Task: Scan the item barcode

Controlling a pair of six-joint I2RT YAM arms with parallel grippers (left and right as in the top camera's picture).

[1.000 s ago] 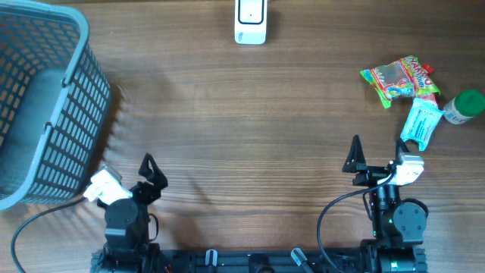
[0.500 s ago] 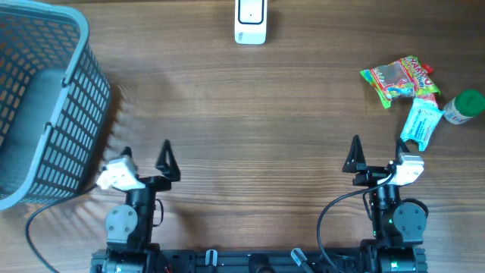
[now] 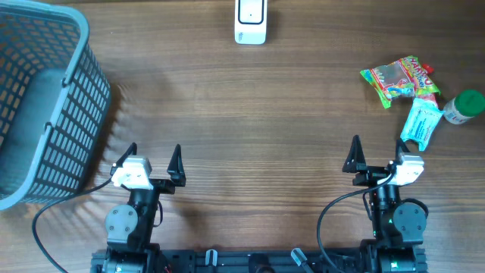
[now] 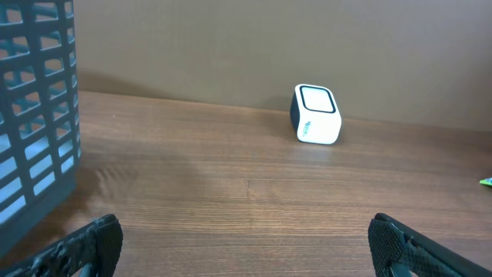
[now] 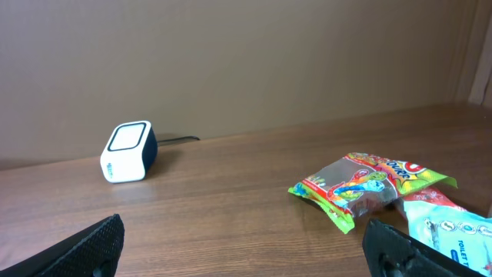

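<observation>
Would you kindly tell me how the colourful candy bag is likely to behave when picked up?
The candy bag looks like thin, crinkled film, so it will probably flop and weigh little. Its glossy surface may slip. It seems to touch the blue packet, which might shift too.

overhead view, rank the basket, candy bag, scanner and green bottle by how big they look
1. basket, by far
2. candy bag
3. scanner and green bottle look about alike; the frame's top edge cuts the scanner, so no ranking between them
</observation>
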